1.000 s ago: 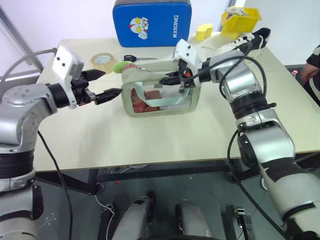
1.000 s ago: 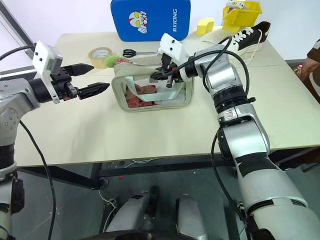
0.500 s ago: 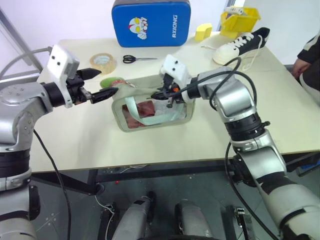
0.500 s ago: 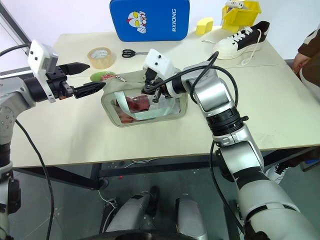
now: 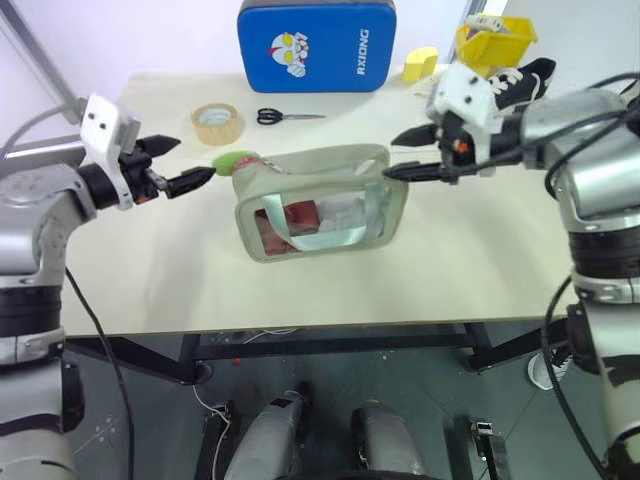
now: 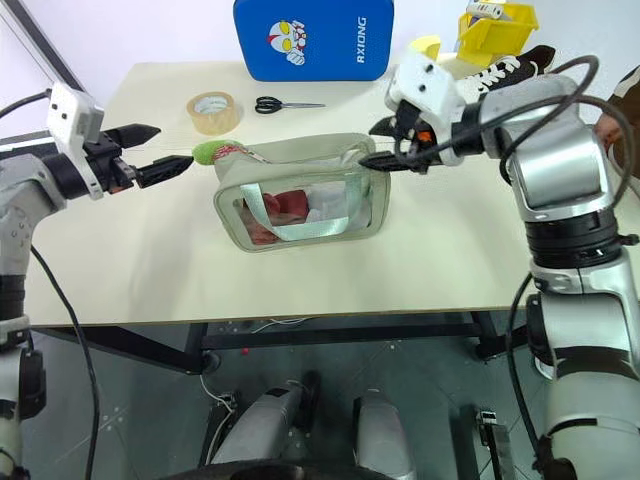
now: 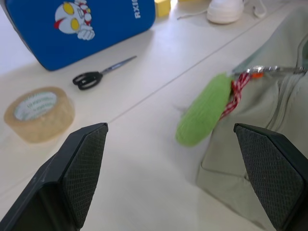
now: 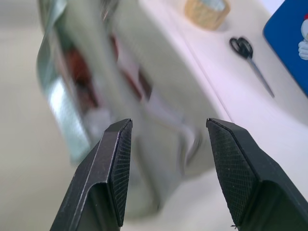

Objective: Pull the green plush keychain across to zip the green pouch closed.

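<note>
Where the cream worktop [image 5: 150,270] runs nearest the robot it is bare, and the green pouch [image 5: 320,205] stands a little further in, near the middle, its clear window side facing the robot with red and white items behind it and a light green strap [image 5: 325,238] looped across the front. At the pouch's upper left corner the green plush keychain [image 5: 232,160] lies on the worktop, joined to the zipper end by a red-and-white cord, as the left wrist view shows [image 7: 207,108]. Left of the keychain hangs the left claw [image 5: 180,170], fingers spread wide and holding nothing, its tips just short of the plush. On the pouch's other side the right claw [image 5: 410,155] hovers beside the upper right corner, fingers parted and empty, apart from the fabric. Beyond the pouch a roll of tape [image 5: 217,122] and black-handled scissors [image 5: 285,116] lie on the worktop. At the far edge stands a blue cartoon-printed case [image 5: 317,45], with a yellow block [image 5: 421,65], a yellow bin [image 5: 495,40] and a dark sneaker [image 5: 515,80] to its right.
</note>
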